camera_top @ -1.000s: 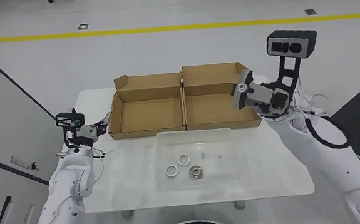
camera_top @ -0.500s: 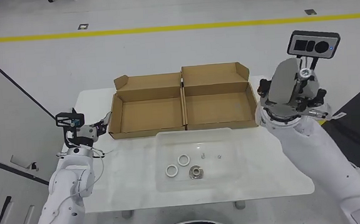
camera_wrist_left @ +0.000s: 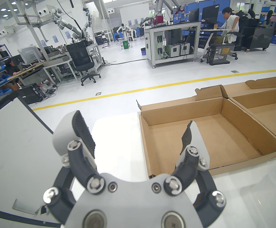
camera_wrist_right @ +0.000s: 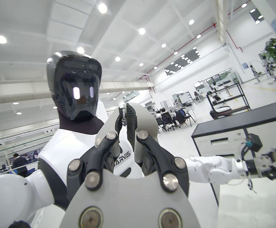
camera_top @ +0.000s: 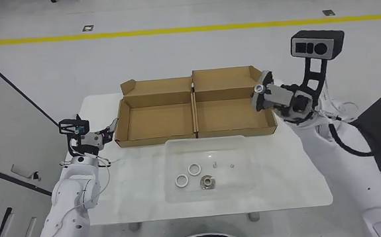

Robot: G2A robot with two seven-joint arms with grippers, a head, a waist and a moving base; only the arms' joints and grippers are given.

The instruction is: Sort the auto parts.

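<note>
On the white counter two open cardboard boxes stand side by side, their inner walls touching: a left box and a right box. Just in front of them, on the robot's side, lies a clear tray. Two white rings lie near each other in the tray, and a metal bushing sits just beside them. Two tiny fasteners lie a little farther back, too small to tell what they are. The right gripper is raised over the right wall of the right box, well apart from the tray. In the right wrist view this gripper is turned upward, and its ribbed pads are clenched on a small threaded screw right at the fingertips. The left gripper is held up above the counter's left edge, just beside the left box's outer wall and not touching it. In the left wrist view it is released, fingers spread wide with nothing between them, and it faces the left box, with the right box beyond.
</note>
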